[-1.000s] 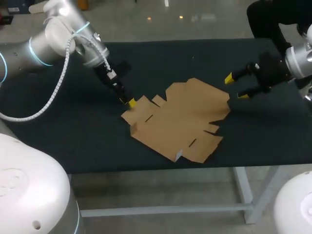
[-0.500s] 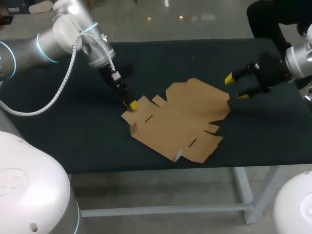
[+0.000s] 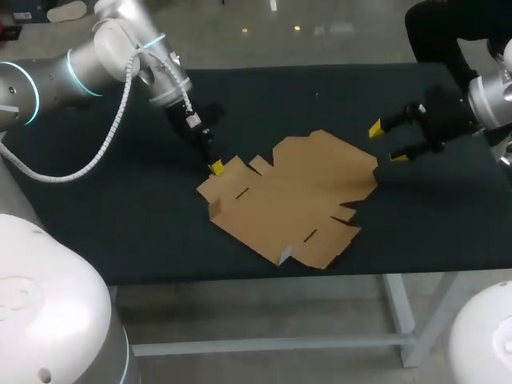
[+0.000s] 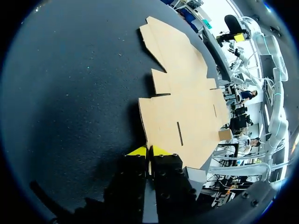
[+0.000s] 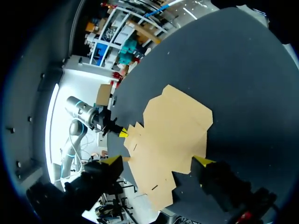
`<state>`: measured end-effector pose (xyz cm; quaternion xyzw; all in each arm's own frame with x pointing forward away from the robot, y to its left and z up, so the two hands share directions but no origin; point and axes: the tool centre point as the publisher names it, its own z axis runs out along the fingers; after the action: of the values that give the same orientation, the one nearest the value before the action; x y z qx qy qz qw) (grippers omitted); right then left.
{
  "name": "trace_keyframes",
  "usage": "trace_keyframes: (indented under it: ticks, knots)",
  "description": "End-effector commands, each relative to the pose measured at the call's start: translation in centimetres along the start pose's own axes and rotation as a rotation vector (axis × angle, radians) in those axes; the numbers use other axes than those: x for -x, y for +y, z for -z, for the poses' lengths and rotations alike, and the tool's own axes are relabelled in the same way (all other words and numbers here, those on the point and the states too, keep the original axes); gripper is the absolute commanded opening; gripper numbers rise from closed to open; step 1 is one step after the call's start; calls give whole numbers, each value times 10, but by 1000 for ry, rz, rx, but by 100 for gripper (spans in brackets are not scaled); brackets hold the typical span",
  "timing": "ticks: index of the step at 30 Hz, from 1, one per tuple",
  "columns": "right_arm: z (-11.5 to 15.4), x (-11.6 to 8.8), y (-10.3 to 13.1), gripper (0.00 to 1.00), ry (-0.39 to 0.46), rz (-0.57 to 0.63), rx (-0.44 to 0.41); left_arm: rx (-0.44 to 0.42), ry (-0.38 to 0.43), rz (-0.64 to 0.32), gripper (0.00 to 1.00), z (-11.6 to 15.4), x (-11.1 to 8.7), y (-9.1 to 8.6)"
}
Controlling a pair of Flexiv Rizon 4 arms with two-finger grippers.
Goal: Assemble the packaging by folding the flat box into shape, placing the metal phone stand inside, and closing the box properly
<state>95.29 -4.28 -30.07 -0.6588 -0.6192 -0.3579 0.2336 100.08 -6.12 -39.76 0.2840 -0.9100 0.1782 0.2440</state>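
The flat brown cardboard box lies unfolded in the middle of the dark table. My left gripper is at its left flap. In the left wrist view its yellow tips are pressed together on the flap's corner, with the rest of the box spread out ahead of them. My right gripper hovers open just off the box's right edge, holding nothing. From the right wrist the box lies ahead of the wide-apart gripper, and my left gripper shows at its far side. No metal phone stand is in view.
The box's near corner reaches close to the table's front edge. Dark tabletop lies bare to the left of the box and behind it.
My left gripper has closed on the flap's corner, and the arm swung slightly toward the back. The box has shifted a little to the left. The right arm has kept still.
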Motion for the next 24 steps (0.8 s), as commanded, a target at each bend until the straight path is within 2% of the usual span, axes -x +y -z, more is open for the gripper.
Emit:
trace_keyframes:
  ticks: [1, 9, 15, 24]
  knots:
    - [0, 1, 0, 100, 5, 2, -1, -35, -5, -3, 0, 4, 0, 9]
    - [0, 1, 0, 100, 5, 2, -1, -151, 8, 19, 0, 17, 0, 16]
    - [0, 1, 0, 100, 5, 2, -1, -271, 29, 94, 0, 27, 7, 23]
    - [0, 1, 0, 100, 5, 2, -1, -358, 67, 200, 0, 36, 17, 37]
